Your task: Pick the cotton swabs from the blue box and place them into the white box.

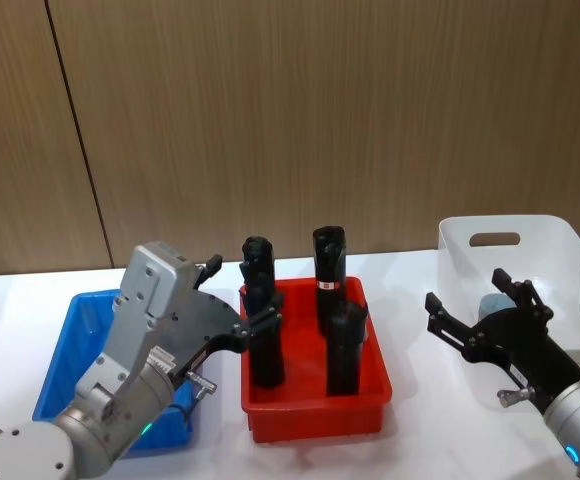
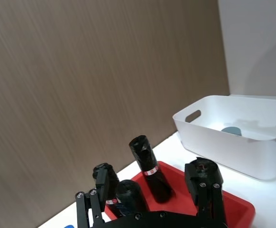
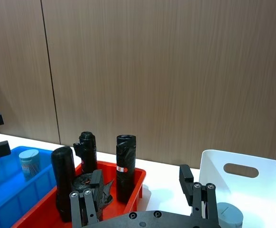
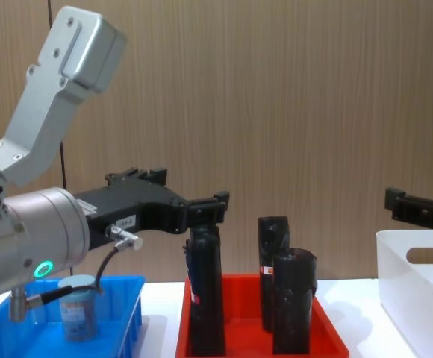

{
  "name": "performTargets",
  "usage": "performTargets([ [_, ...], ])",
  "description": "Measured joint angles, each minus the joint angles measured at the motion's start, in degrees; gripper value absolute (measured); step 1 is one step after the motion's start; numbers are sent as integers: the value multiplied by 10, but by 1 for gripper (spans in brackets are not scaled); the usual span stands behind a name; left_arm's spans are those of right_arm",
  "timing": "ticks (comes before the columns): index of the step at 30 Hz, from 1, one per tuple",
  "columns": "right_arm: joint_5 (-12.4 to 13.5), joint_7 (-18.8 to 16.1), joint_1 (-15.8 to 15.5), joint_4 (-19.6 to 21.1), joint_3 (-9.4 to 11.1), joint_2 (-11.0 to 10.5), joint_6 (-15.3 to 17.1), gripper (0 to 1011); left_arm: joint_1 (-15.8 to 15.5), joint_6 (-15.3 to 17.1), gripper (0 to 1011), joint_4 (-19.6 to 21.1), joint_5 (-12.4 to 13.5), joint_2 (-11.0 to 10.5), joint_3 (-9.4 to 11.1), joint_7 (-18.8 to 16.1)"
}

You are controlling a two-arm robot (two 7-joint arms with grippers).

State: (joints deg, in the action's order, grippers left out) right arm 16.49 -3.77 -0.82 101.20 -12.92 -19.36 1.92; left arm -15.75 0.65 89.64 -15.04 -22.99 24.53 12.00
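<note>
A brown wood-panelled wall [image 1: 270,120] stands behind a white bench [image 1: 415,335] that carries three containers in a row. The white box [image 1: 555,245] sits on the robot's right, the red tray [image 1: 315,420] in the middle and the blue box [image 1: 75,340] on the left, each apart from its neighbour.

The left arm reaches in over the near right part of the blue box. The left gripper [image 1: 238,292] is raised above the gap between the blue box and the red tray, level with the tops of the tray's left-hand rolls. Its fingers [image 2: 204,187] are spread wide and hold nothing. One fingertip lies close to the top of the near-left roll, and whether it touches cannot be told.

The right gripper [image 1: 467,290] hangs over the near left corner of the white box. Its fingers [image 3: 195,190] are likewise released and grasp nothing.

Four black rolls [image 1: 347,350] stand upright in the red tray — two toward the wall, two nearer the robot.

One cotton swabs tub [image 4: 78,306] stands upright in the blue box, with its pale blue lid on top, below the left arm. A second tub [image 2: 231,130] sits on the floor of the white box, just past the right gripper's fingers in the right wrist view.
</note>
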Motion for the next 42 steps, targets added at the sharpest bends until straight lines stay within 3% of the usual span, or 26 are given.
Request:
performTargets([
  [11,0,0,0,0,0,0,0,1002,16,1,1004,26,26,8,11,-83],
  [17,0,0,0,0,0,0,0,1002,21,1,1004,34,34,11,15,-109],
  [32,0,-2,0,0,0,0,2,1002,22,1,1004,36,36,11,15,-114],
  [42,4,-30,6,-1,1,-3,26,1002,22,1,1004,36,36,11,15,-114],
])
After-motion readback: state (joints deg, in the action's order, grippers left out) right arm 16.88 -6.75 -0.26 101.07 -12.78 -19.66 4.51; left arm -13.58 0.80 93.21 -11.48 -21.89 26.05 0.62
